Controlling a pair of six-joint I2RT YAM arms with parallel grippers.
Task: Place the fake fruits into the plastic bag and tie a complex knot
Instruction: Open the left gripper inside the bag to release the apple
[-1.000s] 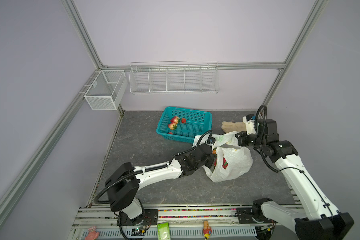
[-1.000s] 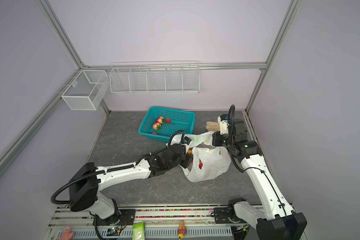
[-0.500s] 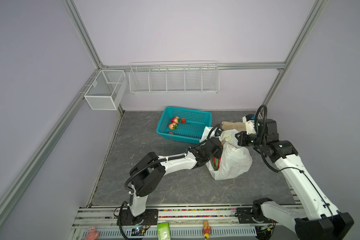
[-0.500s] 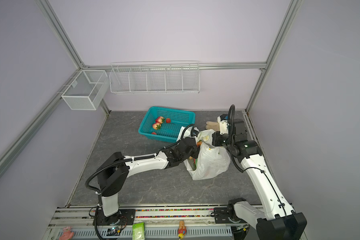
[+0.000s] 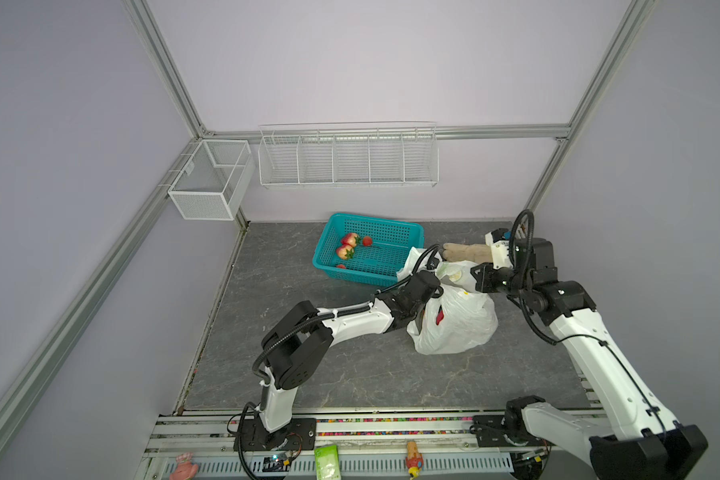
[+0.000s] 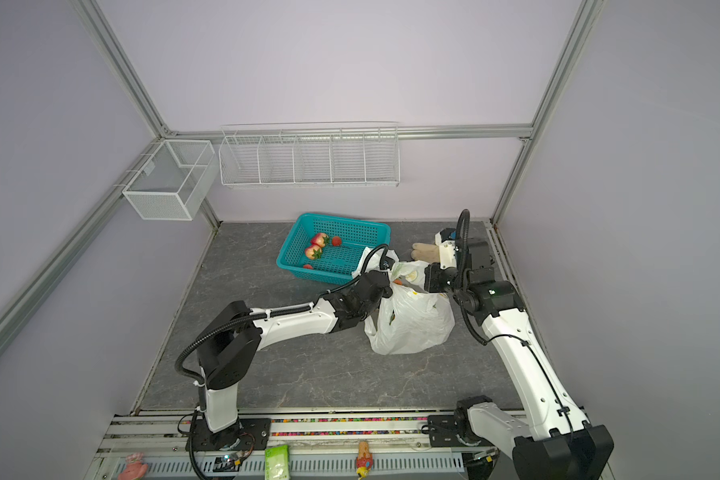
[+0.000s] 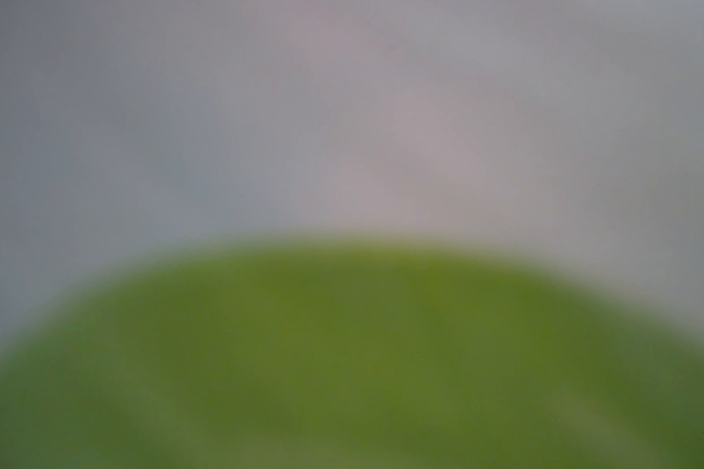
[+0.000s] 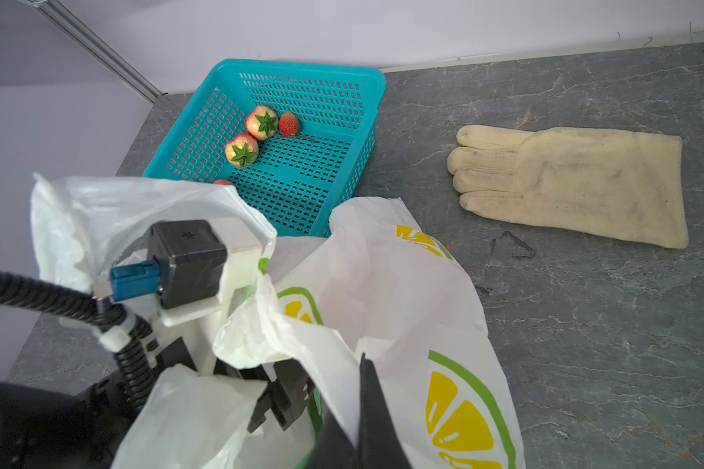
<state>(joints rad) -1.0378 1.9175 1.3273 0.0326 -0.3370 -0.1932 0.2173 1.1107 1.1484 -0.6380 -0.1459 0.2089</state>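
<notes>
**A:** How will the bag [image 5: 458,328] handle?

**B:** Light and limp, I'd judge. It is thin white film printed with lemon slices, it crumples, and it holds no shape of its own. It slumps on the surface [image 5: 308,365] toward the right edge, touching the near corner of the basket [image 8: 301,73]. Take it by the rim or a handle loop, since the belly would only slide and bunch.

**A:** And the fruits [image 8: 262,123]?

**B:** They are hard, glossy plastic, rounded and probably slippery. Two peach-red ones with green caps and a small red one lie in the basket, and a red one shows through the bag's film. A squeeze across the widest part should do.

**A:** What about the tools?

**B:** The right tool [image 8: 362,414] is clamped together on the bag's rim, holding the mouth up. The left tool [image 8: 281,390] reaches into the mouth. Film hides its jaws and its own camera shows only a green and grey blur, so I cannot tell how they stand.

**A:** Anything else nearby?

**B:** The basket is stiff teal lattice at the far edge. A soft, soiled cream glove [image 8: 565,182] lies flat near the far right corner.
</notes>
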